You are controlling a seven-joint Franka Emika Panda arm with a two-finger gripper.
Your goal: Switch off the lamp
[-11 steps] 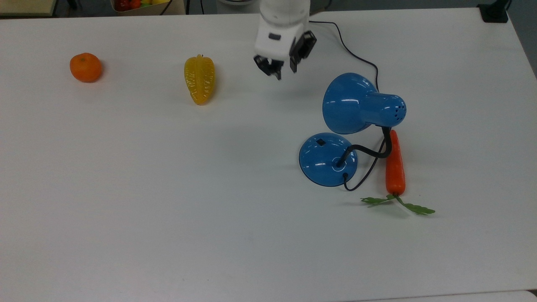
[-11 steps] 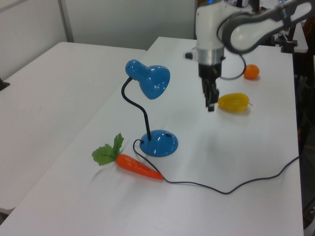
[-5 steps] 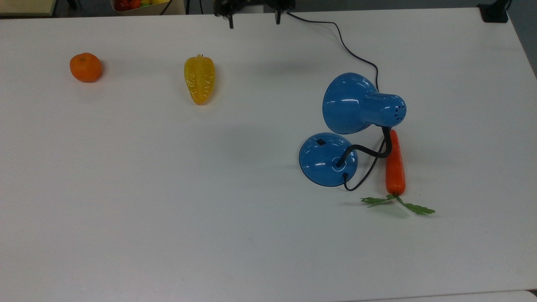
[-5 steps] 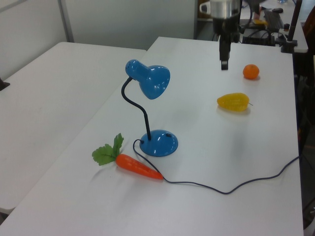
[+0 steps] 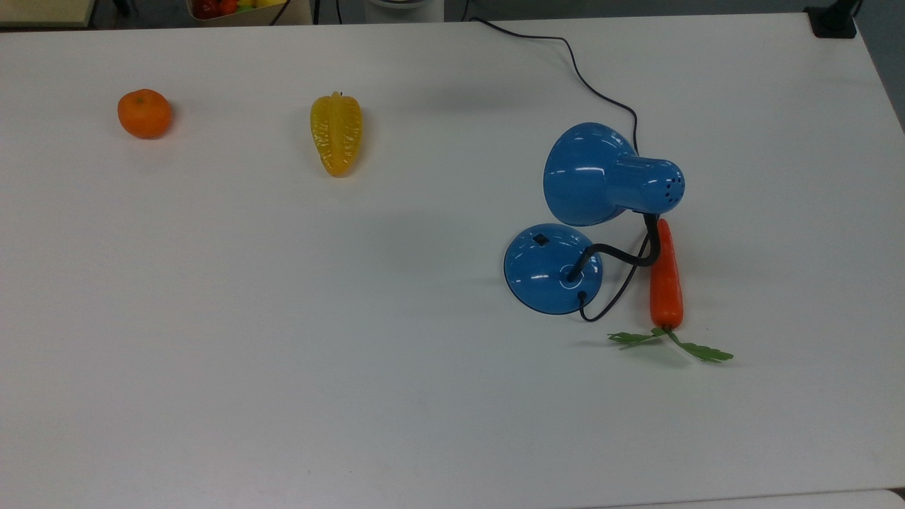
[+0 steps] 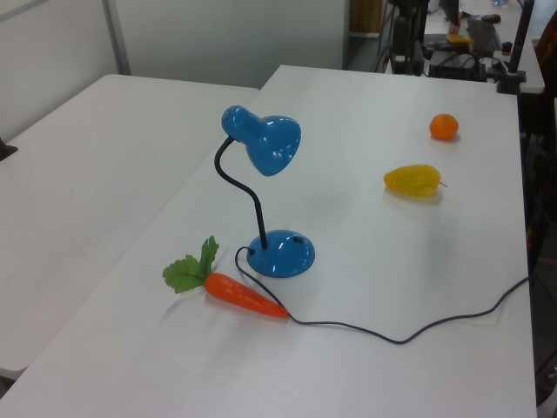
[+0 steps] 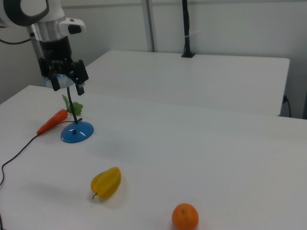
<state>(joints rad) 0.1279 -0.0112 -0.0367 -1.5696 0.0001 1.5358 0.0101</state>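
White table (image 5: pixel 283 367) carries everything. A second white table (image 6: pixel 78 174) sits beside it on the left view's left.

My arm (image 7: pixel 43 19) is at the right view's upper left. My claw (image 7: pixel 67 84) hangs above the table with fingers spread wide, nothing between them. In the right view it sits in front of the lamp's shade, so I can't tell how near it is to it.

The lamp (image 5: pixel 601 177) stands on the top view's right half: glossy blue cone shade up on a black gooseneck (image 5: pixel 622 254), shade mouth facing the top view's left. Its round blue base (image 5: pixel 544 272) rests flat on the table, just below the shade in the top view, with a small dark switch (image 5: pixel 540 240) on the dome's upper part. Black cord (image 5: pixel 587 78) leaves the base, loops past the carrot and runs to the top view's upper edge.

Carrot (image 5: pixel 665 279) lies just beside the base, on the top view's right, green leaves (image 5: pixel 672 345) at its lower end. The gooseneck crosses over its tip in the top view.

Yellow star fruit (image 5: pixel 336 134) lies well apart from the lamp, toward the top view's left. Orange (image 5: pixel 144 113) further left still, near the table's upper left.
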